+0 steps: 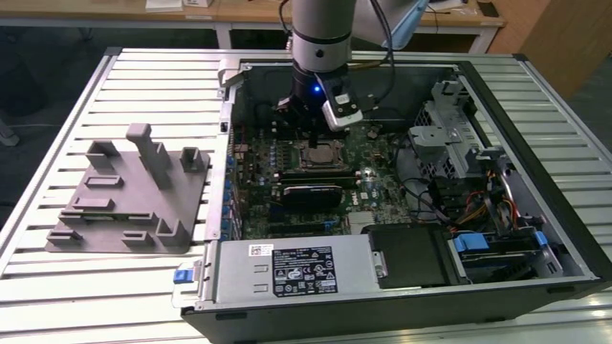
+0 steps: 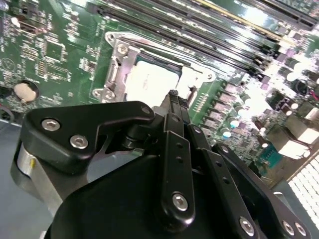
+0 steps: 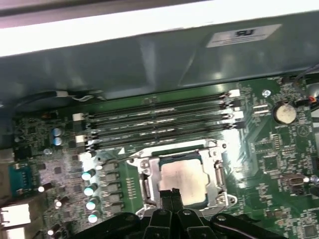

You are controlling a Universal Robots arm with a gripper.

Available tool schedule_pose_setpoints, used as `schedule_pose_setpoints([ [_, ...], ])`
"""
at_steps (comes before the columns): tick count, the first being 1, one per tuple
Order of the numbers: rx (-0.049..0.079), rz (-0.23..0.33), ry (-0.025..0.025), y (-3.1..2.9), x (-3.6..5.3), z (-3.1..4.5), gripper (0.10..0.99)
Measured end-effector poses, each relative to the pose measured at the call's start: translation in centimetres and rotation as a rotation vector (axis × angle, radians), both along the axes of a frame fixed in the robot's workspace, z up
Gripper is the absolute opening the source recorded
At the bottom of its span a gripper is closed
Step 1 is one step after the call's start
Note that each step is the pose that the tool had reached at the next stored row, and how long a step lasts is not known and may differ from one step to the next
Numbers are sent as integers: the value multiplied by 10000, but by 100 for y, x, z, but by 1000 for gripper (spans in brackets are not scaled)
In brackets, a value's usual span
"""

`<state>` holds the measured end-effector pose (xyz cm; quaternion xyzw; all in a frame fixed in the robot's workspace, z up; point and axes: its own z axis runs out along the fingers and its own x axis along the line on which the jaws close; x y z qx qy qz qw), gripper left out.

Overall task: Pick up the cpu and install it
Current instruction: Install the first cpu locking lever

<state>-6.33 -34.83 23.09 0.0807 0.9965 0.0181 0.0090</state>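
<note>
Already the small silvery-grey square cpu sits in its metal-framed socket just beneath the hand, fingers pressed together, empty.

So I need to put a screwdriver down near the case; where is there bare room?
The slatted table is free behind and in front of the grey fixture, and along the exterior view's right beside the case. Inside it is crowded: the end effector hangs over the cpu in its socket.

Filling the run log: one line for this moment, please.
pincer: shut, empty, above socket | small silvery square cpu: seated in metal-framed socket | grey plastic fixture: empty
</note>
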Motion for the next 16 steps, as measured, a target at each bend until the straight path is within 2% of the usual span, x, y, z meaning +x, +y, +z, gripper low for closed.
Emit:
schedule_pose_setpoints([
  [11, 55, -2, -26, 0, -341, 0, 106],
  [12, 112, -1, -26, -1, -366, 0, 106],
  [13, 235, -1, -29, -2, -384, 0, 106],
  [16, 705, -1, -29, -3, -409, 1, 106],
])
